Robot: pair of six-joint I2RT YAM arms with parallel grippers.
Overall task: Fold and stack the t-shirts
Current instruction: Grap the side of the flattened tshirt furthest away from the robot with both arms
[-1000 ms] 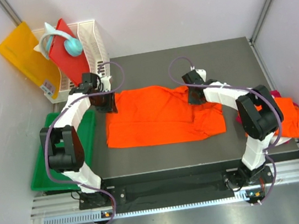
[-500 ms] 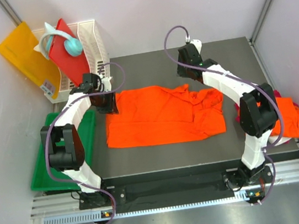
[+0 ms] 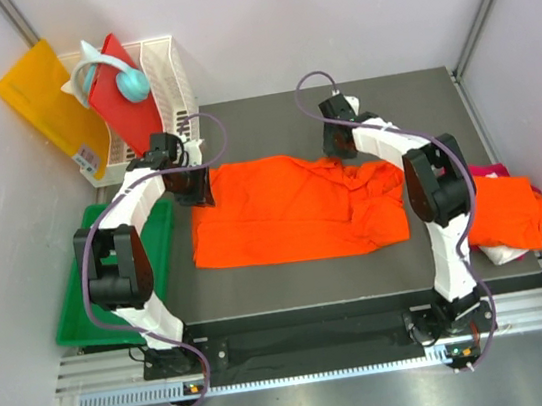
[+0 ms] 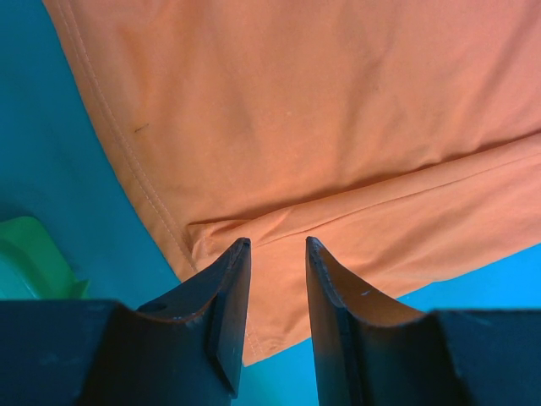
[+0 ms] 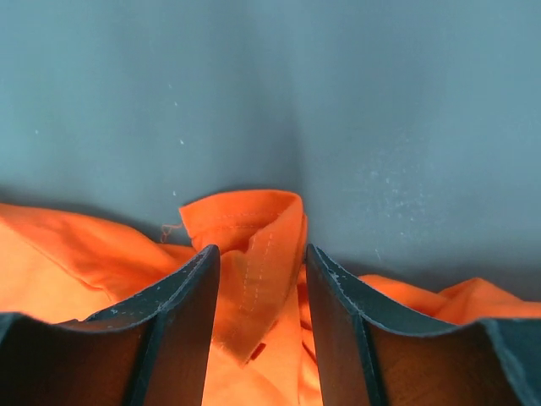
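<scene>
A bright orange t-shirt (image 3: pixel 283 216) lies spread across the dark table, bunched at its right side. My left gripper (image 3: pixel 193 186) hovers over its back left corner. In the left wrist view that gripper (image 4: pixel 277 245) is open, with flat orange cloth (image 4: pixel 321 110) showing under the gap. My right gripper (image 3: pixel 337 138) is at the shirt's back edge. It is open in the right wrist view (image 5: pixel 258 249), straddling a raised fold of hem (image 5: pixel 254 224). Another orange t-shirt (image 3: pixel 505 213) is piled at the right edge, with a magenta-pink one (image 3: pixel 494 170) peeking from beneath.
A white wire rack (image 3: pixel 168 74) at the back left holds a red board (image 3: pixel 123 95) and a teal object (image 3: pixel 131 81). A yellow-orange sheet (image 3: pixel 38 99) leans beside it. A green tray (image 3: pixel 74 322) lies left of the table.
My right gripper rose off the shirt's right part, swung toward the back, then came down at the shirt's back edge. The right side of the shirt bunched up. The left arm stayed put.
</scene>
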